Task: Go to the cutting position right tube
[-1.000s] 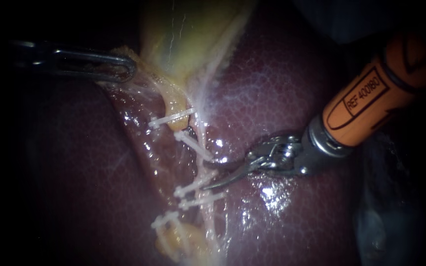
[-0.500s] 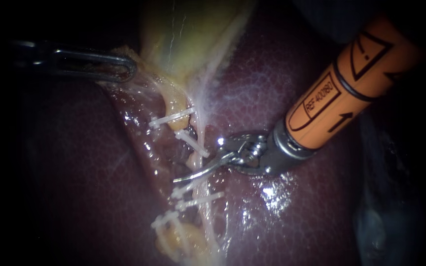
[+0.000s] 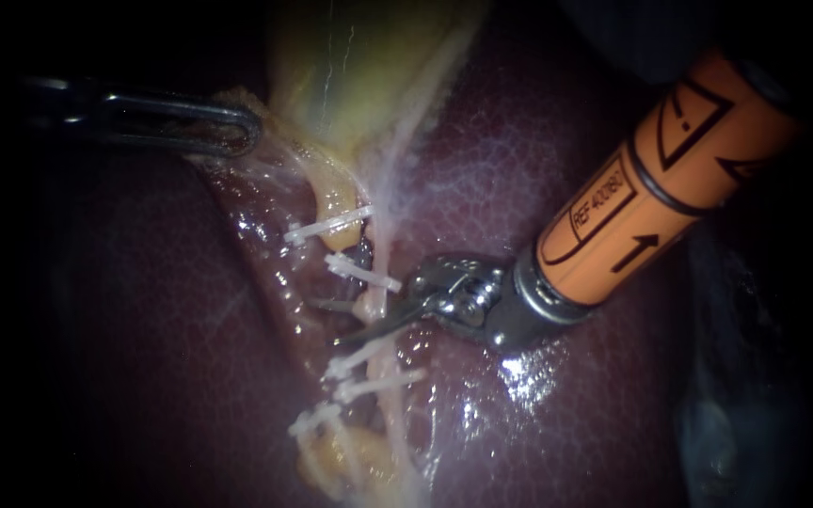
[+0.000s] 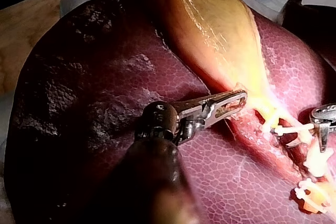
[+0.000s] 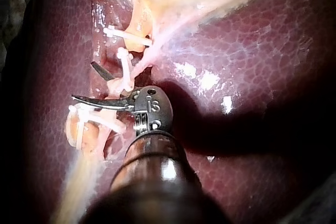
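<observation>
Presently: right instrument [image 3: 326, 322], jaws apart, one blade either side of the right tube [image 3: 370, 306], in the gap between upper clip [image 3: 362, 272] and lower clip [image 3: 361, 355]. Judged hazards: closing too near either clip, so shearing or loosening it; blade tips digging into the liver [image 3: 538, 169] beneath; drifting off the gap before closing. Further out, left instrument [image 3: 248, 130] against the gallbladder [image 3: 350, 75] edge; slackening there likely to shift the tube.
</observation>
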### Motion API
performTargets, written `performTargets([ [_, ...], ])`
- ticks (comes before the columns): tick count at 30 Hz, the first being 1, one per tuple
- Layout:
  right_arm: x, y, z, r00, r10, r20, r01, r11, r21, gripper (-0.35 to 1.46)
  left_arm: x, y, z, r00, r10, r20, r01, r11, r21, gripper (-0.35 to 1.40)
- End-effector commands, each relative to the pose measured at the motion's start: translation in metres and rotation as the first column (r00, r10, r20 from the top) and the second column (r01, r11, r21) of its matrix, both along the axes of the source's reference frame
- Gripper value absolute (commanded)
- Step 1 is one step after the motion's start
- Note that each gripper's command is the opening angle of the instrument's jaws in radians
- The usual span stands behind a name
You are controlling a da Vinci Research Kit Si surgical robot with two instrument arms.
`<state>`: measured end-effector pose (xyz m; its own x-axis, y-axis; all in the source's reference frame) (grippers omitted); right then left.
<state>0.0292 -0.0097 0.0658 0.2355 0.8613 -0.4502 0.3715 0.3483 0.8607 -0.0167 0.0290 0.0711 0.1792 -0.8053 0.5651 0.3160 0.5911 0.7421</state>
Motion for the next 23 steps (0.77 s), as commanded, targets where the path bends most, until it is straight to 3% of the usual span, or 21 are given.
performTargets([
  [1,0.0000,0.0002,-0.0007,1.0000,-0.002,-0.007,0.002,1.000,0.000,0.92,0.0000,0.0000,0.0000,1.0000,0.000,0.000,0.000,1.000,0.000,-0.35],
  [9,0.0000,0.0013,-0.0040,0.9980,0.026,-0.058,-0.026,1.000,0.004,0.90,0.0000,0.0000,0.0000,1.0000,0.000,0.000,0.000,1.000,0.000,-0.35],
  [23,0.0002,0.0011,-0.0035,0.9977,0.041,-0.054,-0.041,0.999,-0.003,0.92,0.0000,0.0000,0.0000,1.0000,0.000,0.000,0.000,1.000,0.000,-0.35],
])
